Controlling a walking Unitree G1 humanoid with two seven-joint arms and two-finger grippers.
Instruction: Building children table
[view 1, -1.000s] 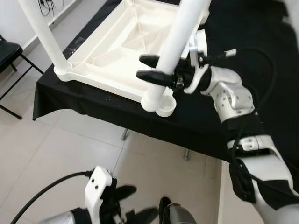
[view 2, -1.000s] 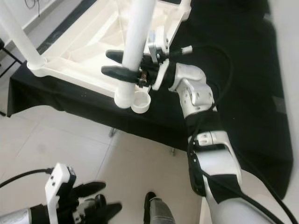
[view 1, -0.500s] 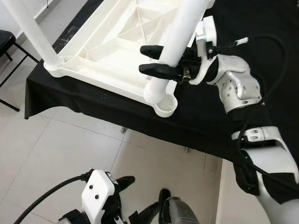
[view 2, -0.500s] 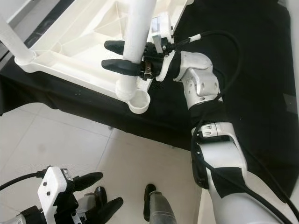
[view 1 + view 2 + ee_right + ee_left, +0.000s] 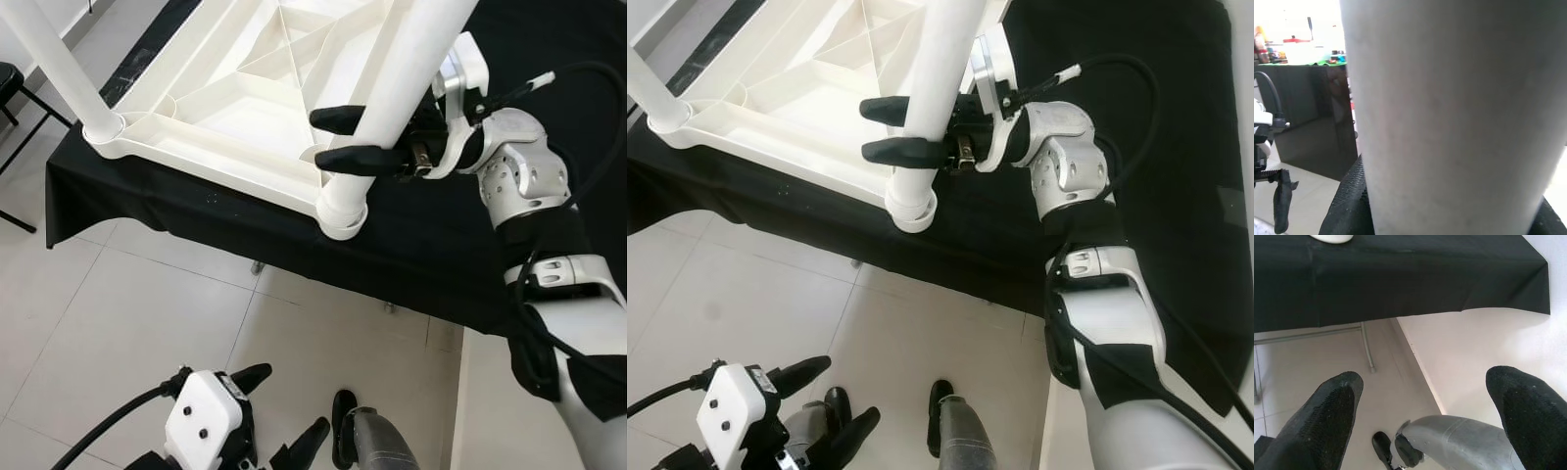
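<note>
Leg-fitting step of the table assembly. The white plastic tabletop lies upside down on a work table covered with a black cloth. The right gripper has its two black fingers clamped around a white leg just above the near corner socket, where the leg's foot appears seated or nearly so. A second leg stands in the socket at the tabletop's other near corner. Count: two legs in view, one tabletop. The left gripper hangs low over the tiled floor, fingers spread and empty. Judged next move: press the held leg straight down along its axis until fully home, keeping it upright, then release. A tilted push could jam the socket.
</note>
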